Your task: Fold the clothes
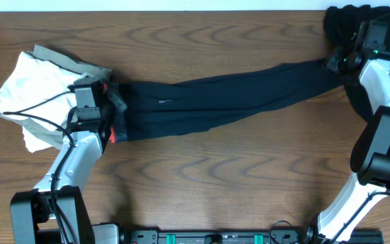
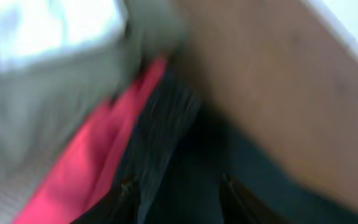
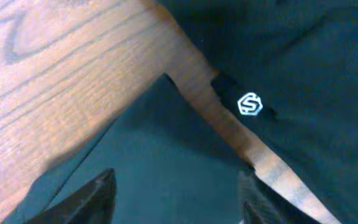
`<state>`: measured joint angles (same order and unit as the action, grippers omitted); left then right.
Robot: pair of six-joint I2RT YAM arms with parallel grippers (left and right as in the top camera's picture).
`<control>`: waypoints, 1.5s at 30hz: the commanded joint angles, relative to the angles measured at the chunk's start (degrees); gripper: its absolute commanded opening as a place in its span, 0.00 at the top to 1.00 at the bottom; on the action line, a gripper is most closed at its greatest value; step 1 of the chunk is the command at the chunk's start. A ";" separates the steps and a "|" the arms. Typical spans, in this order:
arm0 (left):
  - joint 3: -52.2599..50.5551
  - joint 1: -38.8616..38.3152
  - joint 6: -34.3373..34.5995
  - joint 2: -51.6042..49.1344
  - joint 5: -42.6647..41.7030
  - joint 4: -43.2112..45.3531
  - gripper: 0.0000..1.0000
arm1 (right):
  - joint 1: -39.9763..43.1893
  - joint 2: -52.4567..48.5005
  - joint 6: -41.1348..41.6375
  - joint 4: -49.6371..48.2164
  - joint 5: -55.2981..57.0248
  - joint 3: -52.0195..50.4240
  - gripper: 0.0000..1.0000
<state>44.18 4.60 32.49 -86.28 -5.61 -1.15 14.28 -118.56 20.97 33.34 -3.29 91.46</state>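
The long dark navy leggings (image 1: 222, 102) lie stretched across the table from left to right. Their coral-red waistband (image 1: 119, 133) is at the left end, under my left gripper (image 1: 114, 102). The left wrist view is blurred: the fingers (image 2: 178, 196) are apart over dark fabric, beside the red and grey waistband (image 2: 98, 155). My right gripper (image 1: 336, 62) is at the leg end, with its fingers (image 3: 176, 193) open over the navy fabric (image 3: 166, 155). A black garment (image 3: 316, 93) with a small white logo lies next to it.
A white and beige cloth pile (image 1: 32, 88) lies at the left edge behind my left arm. The black garments are bunched (image 1: 354, 20) at the back right corner. Bare wood table (image 1: 215, 176) runs in front of the leggings.
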 commanded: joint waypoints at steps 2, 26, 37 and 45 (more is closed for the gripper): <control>0.68 -0.07 -2.36 -0.31 -3.26 -6.80 0.56 | 1.60 -0.04 -6.60 4.50 -3.32 2.99 0.30; 0.57 -0.07 -4.63 -0.31 -2.29 -12.57 0.56 | 8.59 -9.44 -15.89 10.99 -18.12 2.54 0.21; 0.57 -0.07 -4.63 -0.31 -2.32 -12.55 0.56 | 8.09 -15.58 -14.19 5.81 -23.23 2.54 0.32; 0.57 -0.07 -4.59 -0.31 -2.36 -12.57 0.56 | 7.93 -15.61 -14.21 4.85 -23.04 2.56 0.78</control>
<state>44.18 4.60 28.45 -86.28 -8.23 -13.50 22.92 -130.85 6.37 37.54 -27.64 95.42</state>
